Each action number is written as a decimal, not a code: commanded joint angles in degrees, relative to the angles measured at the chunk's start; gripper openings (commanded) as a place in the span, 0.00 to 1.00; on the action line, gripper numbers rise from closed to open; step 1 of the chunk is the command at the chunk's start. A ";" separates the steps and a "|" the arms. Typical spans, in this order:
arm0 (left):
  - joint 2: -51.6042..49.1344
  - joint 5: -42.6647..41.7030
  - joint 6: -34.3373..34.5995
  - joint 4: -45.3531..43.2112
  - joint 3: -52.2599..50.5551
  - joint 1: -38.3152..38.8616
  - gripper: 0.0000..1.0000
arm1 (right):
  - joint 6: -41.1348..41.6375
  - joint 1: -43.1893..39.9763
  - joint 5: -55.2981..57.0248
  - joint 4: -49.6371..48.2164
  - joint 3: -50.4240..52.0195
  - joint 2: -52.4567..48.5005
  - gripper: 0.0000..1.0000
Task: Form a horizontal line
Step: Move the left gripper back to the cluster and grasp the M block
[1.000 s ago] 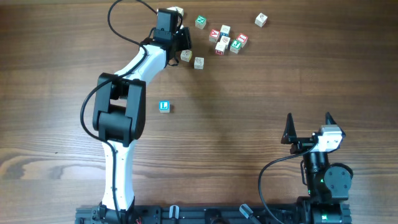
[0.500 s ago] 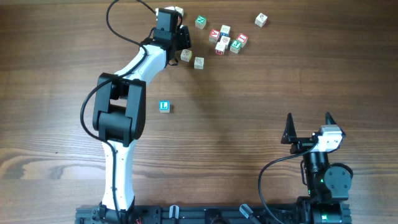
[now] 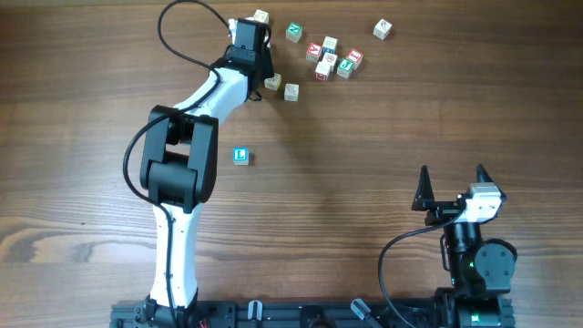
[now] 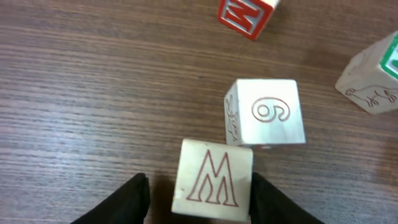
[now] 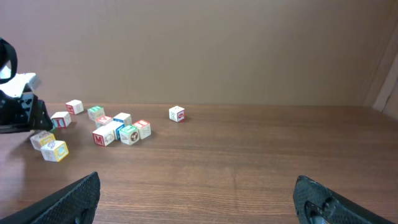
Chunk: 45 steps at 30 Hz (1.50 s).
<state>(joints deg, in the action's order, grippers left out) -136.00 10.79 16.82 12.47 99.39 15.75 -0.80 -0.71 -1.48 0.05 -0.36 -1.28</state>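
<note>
Spread open, the left claw point(image 4: 199, 198) straddles a pale "M" cube point(image 4: 213, 179) beside the "9" cube point(image 4: 268, 112), seemingly the next piece for a line that so far is only the blue "L" cube point(image 3: 240, 156) alone on the table point(image 3: 383, 146); next it must pinch, lift and carry.

Left wrist view: M cube point(image 4: 213, 180) just above the bottom edge, red-faced cube point(image 4: 247, 15) at the top, green-marked cube point(image 4: 373, 78) at the right. Overhead: faces in the cube cluster point(image 3: 330, 56) small, but some readable.
</note>
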 commanded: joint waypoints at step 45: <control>10.19 -5.38 0.31 25.66 -4.76 -1.03 0.38 | -0.68 -0.13 -0.59 -0.17 0.07 0.26 1.00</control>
<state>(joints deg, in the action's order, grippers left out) -125.27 6.09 16.97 38.94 95.09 14.98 -0.80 -0.71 -1.48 0.05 -0.36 -1.28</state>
